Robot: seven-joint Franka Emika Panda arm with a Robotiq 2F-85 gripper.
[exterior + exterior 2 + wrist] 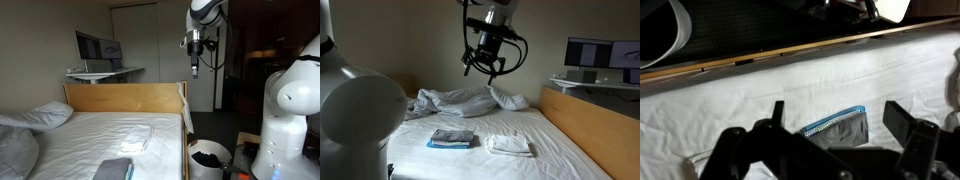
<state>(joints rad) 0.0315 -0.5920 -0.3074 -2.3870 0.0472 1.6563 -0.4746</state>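
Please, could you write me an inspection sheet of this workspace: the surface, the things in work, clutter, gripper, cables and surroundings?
Surface: bed with a flat white sheet; wooden board at one end.
Job's things: grey towel, folded, with a blue edge; white cloth, folded, beside it and apart from it.
Clutter: crumpled duvet and a pillow along one side of the bed.
Grippers: gripper high above the bed, fingers apart, holding nothing.
Cables: black cable looping beside the wrist.
Surroundings: monitor on a desk; bin beside the bed.
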